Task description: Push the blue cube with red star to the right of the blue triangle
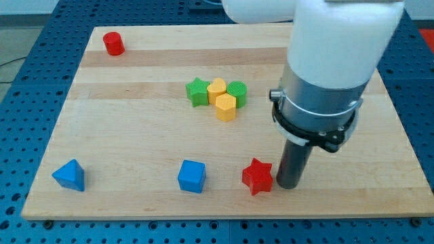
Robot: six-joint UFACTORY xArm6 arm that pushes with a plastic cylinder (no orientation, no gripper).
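Observation:
The blue cube (192, 176) sits near the view's bottom, at the middle. The red star (258, 176) lies to its right with a gap between them. The blue triangle (70, 175) is at the view's bottom left, well left of the cube. My tip (287, 185) stands on the board just to the right of the red star, touching or almost touching it. The arm's white and grey body (332, 61) rises above it at the view's right.
A red cylinder (113, 43) stands at the view's top left. A tight cluster sits at the middle: green star (197, 91), yellow heart-like block (216, 87), green cylinder (237, 91), yellow hexagon block (226, 107). The board's bottom edge (217, 211) is close below the tip.

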